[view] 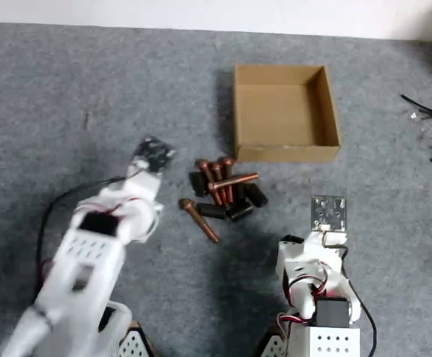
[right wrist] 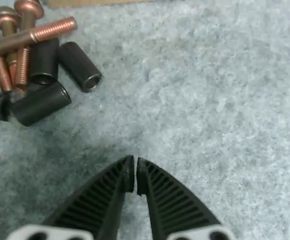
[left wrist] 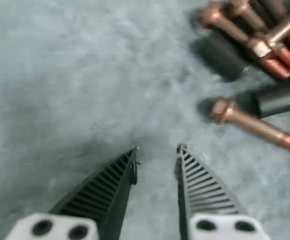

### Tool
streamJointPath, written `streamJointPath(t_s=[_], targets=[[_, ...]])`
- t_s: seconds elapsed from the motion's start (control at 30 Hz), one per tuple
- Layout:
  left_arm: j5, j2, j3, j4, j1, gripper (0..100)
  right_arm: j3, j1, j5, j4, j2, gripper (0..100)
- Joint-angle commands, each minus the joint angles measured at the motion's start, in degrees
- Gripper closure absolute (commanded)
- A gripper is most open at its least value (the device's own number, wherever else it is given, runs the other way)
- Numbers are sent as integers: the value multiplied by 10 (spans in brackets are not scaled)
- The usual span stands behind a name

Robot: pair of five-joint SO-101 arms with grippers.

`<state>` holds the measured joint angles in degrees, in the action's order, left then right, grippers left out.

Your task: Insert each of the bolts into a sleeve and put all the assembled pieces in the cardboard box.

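While the grey, carpet-covered worktop (view: 52,82) is carrying every part of the task, the copper-coloured bolts (view: 217,178) and the black sleeves (view: 242,204) are lying together in one loose heap near the middle. The heap is sitting just in front of the cardboard box (view: 286,154), which is standing upright with its open side facing up. One long bolt (right wrist: 32,35) is resting crosswise on top of the others in the heap, and at least three sleeves are lying on their sides, touching one another beside the bolt shanks. A single bolt (view: 200,220) is lying apart from the heap on the side toward the arms, with its head at the end nearer the left arm. The left tool (left wrist: 157,154) is hanging over bare worktop near this single bolt, its two ribbed fingers (left wrist: 110,190) standing spread with a clear gap and nothing between them. The right tool (right wrist: 135,174) is hanging low over bare worktop on the other side of the heap, near the sleeves but apart from them; its fingers are pressed almost together and are holding nothing. Some black cables (view: 427,111) are lying at the far right edge of the worktop, well apart from the box.
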<state>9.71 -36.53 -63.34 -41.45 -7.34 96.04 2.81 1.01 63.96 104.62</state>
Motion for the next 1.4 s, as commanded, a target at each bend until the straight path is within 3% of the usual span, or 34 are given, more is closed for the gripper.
streamJointPath(t_s=[0.0,0.27,0.4,0.47,0.63,0.77,0.9,1.07,1.37], targets=[[-33,102,36,58,-29,867,82,3,-6,-24,6,986],[-35,158,37,124,9,867,81,1,-4,-50,6,985],[-36,157,38,127,44,867,81,1,103,-59,6,985],[-36,156,39,127,45,867,81,4,149,-60,6,985],[-36,160,71,68,44,867,44,25,151,-83,0,910],[-33,161,82,48,46,864,-22,90,149,-111,-49,854],[-33,161,80,50,58,864,-106,150,149,-147,-201,854],[-33,162,80,50,65,864,-295,196,149,-155,-498,854],[-33,162,80,51,66,864,-582,199,150,-154,-933,854]])
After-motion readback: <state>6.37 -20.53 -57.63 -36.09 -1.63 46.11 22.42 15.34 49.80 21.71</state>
